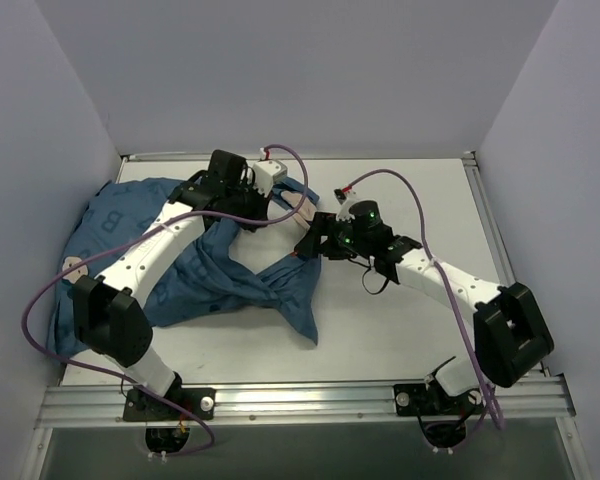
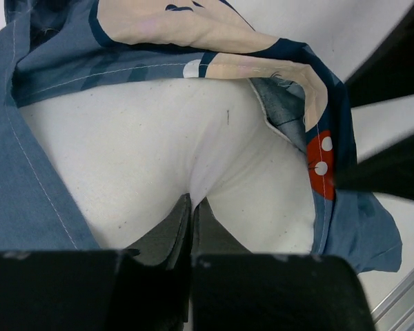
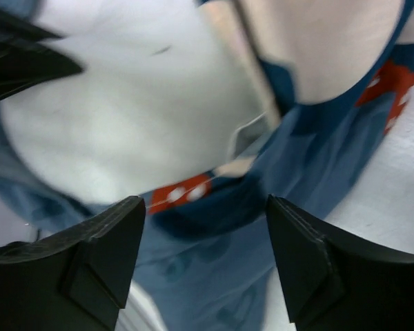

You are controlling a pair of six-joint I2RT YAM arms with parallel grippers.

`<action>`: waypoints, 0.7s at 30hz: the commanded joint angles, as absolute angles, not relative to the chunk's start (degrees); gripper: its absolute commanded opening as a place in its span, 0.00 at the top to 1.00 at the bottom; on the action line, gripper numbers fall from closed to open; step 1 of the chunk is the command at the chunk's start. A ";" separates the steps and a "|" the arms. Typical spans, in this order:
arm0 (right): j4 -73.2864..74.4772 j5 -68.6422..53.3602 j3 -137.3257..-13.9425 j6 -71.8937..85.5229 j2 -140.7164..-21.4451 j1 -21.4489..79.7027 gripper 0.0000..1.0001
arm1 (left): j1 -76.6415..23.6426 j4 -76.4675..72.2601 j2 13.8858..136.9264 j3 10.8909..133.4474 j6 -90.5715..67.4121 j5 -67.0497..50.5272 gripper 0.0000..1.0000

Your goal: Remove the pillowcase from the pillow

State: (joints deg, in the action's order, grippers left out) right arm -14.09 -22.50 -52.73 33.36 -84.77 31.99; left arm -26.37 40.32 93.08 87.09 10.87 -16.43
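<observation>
Where the left pincer (image 2: 192,204) nips the pillow (image 2: 145,138), pillowcase (image 2: 27,186) lies around.

I am looking over a white worktop (image 1: 400,330) that is lying between pale walls (image 1: 280,70) (they are closing it in on three sides). An aluminium rail (image 1: 310,402) is running along its near edge, a thinner metal strip (image 1: 400,157) along the far one.
</observation>
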 commanded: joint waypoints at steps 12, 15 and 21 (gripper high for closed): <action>-12.75 -6.86 -52.12 49.04 -81.20 37.88 0.22 | -27.42 34.98 94.40 91.76 9.67 -16.09 0.98; -12.83 -6.59 -51.94 50.36 -83.14 38.06 0.27 | -27.51 34.98 94.13 91.85 9.84 -15.73 0.98; -13.72 -8.44 -49.84 50.89 -83.76 38.14 0.97 | -26.72 34.72 94.66 92.90 9.67 -11.88 0.98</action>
State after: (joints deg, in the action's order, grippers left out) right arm -13.56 -9.47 -50.46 49.76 -84.88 37.93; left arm -27.29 39.18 95.15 88.58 10.59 -14.66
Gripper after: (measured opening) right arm 0.118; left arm 0.050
